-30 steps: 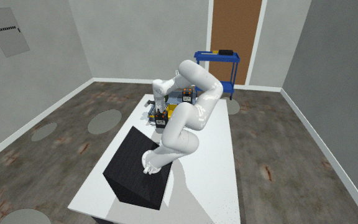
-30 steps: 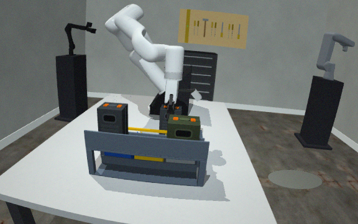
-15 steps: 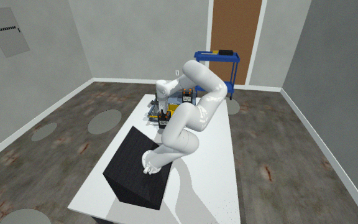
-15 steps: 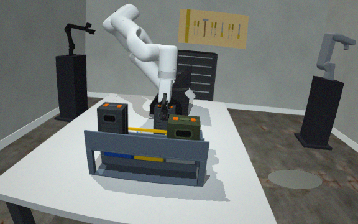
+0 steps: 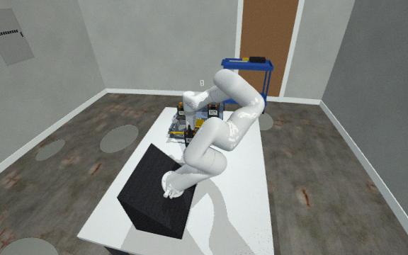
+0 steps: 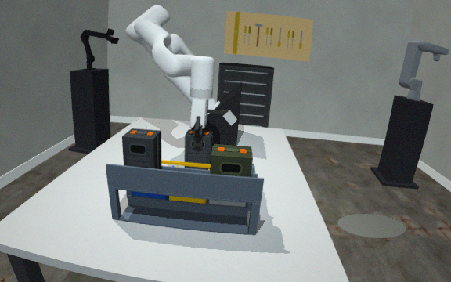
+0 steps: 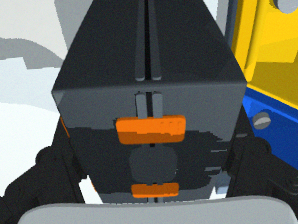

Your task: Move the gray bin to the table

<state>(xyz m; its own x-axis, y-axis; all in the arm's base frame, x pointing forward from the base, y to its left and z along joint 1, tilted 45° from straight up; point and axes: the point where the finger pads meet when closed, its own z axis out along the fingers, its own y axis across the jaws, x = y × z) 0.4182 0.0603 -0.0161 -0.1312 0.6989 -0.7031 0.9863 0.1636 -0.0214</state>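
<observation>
Gripper (image 7: 149, 163) clamped on dark case (image 7: 149, 56); beside shelf (image 6: 184, 183)

- Grey-blue open-fronted shelf unit (image 6: 184, 184): stands across the white tabletop (image 6: 61, 219); its long top board blocks a low pass from this side.
- Dark upright case with orange clips (image 6: 141, 149): stands on the shelf's left end.
- Olive-green case with orange clips (image 6: 231, 160): stands on the right end.
- Dark boxy case with orange latches (image 7: 149, 63): clamped in the black claw (image 6: 197, 138), on the robot's side of the shelf.
- Yellow bin wall (image 7: 269, 43): just beside the held case.
- Black block pedestal (image 5: 154, 191): occupies the tabletop's far end.
- Open tabletop: right of the pedestal and outside both shelf ends.
</observation>
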